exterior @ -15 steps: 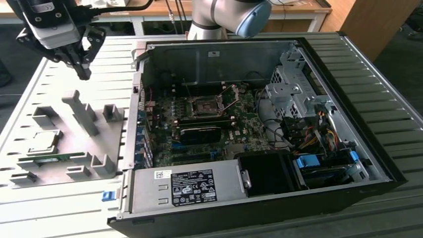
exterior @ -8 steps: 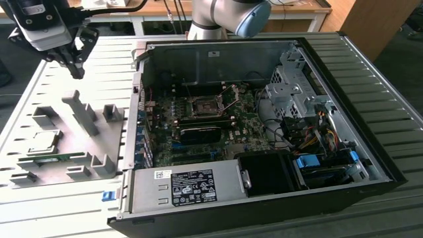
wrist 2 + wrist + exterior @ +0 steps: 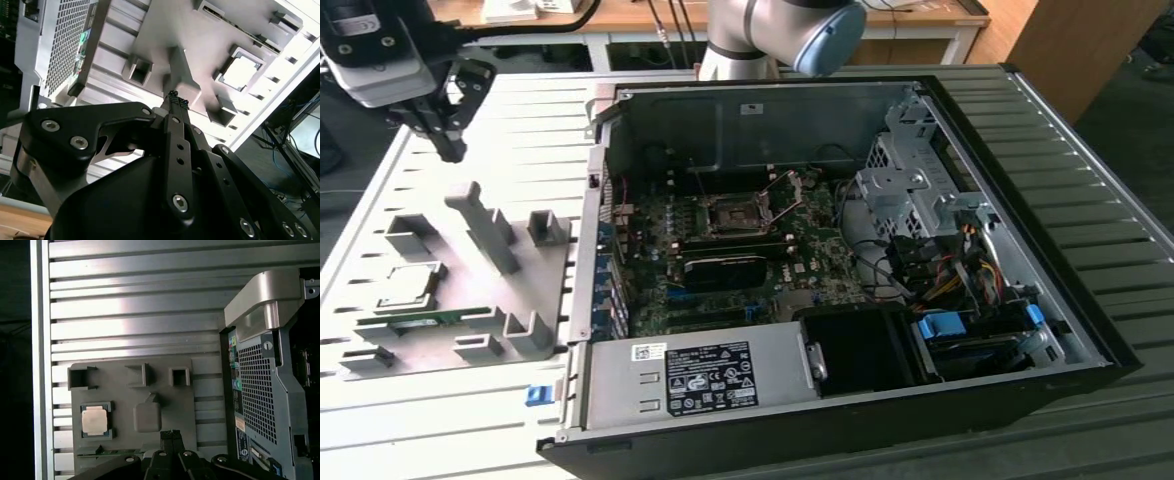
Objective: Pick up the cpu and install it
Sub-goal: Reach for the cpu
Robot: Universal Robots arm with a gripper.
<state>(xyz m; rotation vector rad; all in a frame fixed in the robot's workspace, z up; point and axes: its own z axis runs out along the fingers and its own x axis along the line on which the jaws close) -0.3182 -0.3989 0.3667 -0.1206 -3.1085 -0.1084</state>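
Work stands at its start, by my judgement. At the exterior view's left the end effector (image 3: 450, 150) hangs above the counter (image 3: 520, 120), fingers pressed together on nothing. Below it the cpu (image 3: 407, 286) lies in its grey holder (image 3: 480, 292), not yet picked up. Rightward, the socket (image 3: 734, 212) sits inside the open computer case (image 3: 761, 100).

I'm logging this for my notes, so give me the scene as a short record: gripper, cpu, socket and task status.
gripper: shut, empty, over the grey tray
cpu: flat in its tray nest, untouched
socket: on the board inside the open case
status: cpu not yet picked up
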